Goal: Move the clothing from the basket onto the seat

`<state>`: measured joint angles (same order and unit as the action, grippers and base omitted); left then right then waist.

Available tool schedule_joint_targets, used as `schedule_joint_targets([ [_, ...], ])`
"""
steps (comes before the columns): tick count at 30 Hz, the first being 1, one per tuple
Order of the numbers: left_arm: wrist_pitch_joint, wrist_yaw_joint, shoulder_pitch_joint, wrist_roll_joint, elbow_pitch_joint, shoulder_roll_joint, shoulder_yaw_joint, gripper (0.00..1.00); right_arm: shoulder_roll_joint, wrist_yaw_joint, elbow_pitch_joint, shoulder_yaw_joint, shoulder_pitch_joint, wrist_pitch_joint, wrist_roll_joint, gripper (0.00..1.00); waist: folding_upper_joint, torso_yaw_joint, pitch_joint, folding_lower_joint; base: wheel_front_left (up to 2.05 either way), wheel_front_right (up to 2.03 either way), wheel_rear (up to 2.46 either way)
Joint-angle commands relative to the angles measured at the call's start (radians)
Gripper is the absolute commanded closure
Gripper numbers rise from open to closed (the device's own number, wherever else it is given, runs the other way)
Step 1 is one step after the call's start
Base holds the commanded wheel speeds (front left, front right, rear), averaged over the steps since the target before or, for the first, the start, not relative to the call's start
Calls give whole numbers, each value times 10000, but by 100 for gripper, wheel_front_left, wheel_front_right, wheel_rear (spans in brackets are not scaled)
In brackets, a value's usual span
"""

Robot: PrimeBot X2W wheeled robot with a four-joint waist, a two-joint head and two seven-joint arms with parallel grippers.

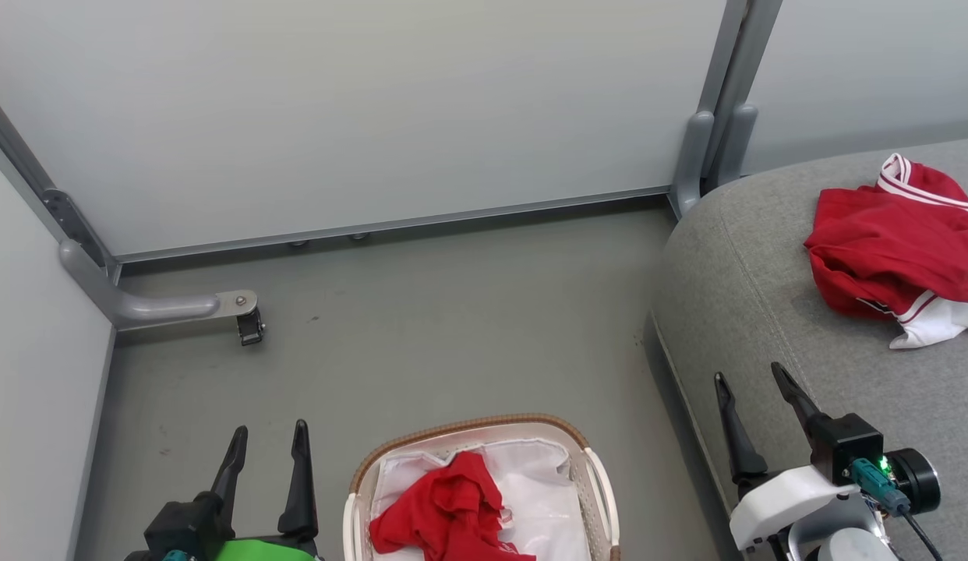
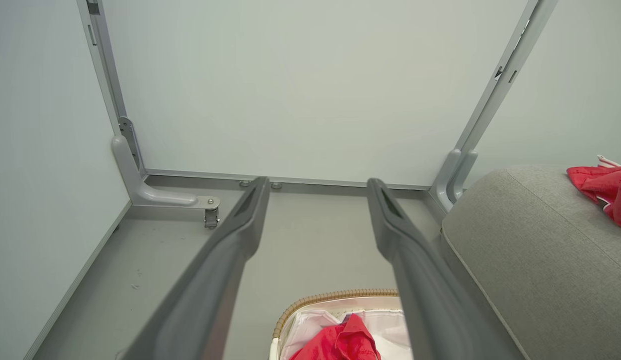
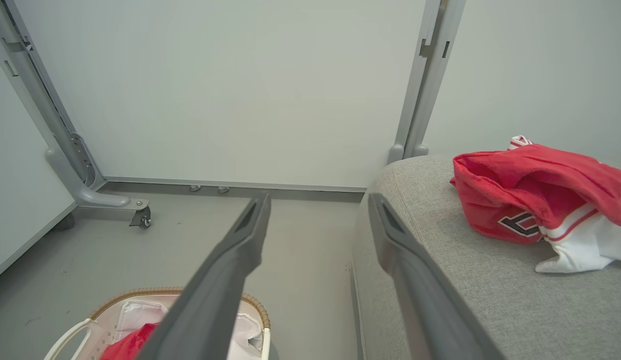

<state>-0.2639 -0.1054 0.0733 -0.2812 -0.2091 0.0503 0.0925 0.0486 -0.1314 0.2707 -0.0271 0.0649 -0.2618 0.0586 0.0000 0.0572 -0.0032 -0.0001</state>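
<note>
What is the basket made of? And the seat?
Basket: looks like smooth cream plastic, with holes in its wall; the brown rim looks woven, maybe moulded. Seat: grey woven cloth, matte, with a stitched seam; likely padded, going by its rounded edge.

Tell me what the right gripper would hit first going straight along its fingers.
The right gripper likely reaches the wall panel beyond bare floor, though one finger skirts the seat and might brush it first; depth unclear.

- Left gripper (image 1: 270, 431) sits at the lower left, its two dark fingers spread apart, pointing forward and holding nothing.
- Right gripper (image 1: 747, 374) sits at the lower right, fingers likewise apart and empty.
</note>
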Motion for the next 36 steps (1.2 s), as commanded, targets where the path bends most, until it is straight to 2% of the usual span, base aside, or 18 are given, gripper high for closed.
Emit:
schedule_joint_targets([
  [1,-9,42,167,-53,20,5,-47,0,38,14,-54,-29,-182,-48,80,0,0,-17,-10,1,0,0,0],
  [16,-9,88,-7,-54,-83,5,45,0,37,14,-110,-167,-18,-48,489,0,0,-33,-35,1,0,0,0],
  [28,-9,73,-181,-13,-127,5,175,0,37,14,-163,-121,95,-48,390,0,0,-48,68,1,0,0,0],
  [36,-7,-150,-1021,585,-906,6,1157,0,36,14,-391,5,499,-48,103,0,0,-266,810,1,0,0,0],
])
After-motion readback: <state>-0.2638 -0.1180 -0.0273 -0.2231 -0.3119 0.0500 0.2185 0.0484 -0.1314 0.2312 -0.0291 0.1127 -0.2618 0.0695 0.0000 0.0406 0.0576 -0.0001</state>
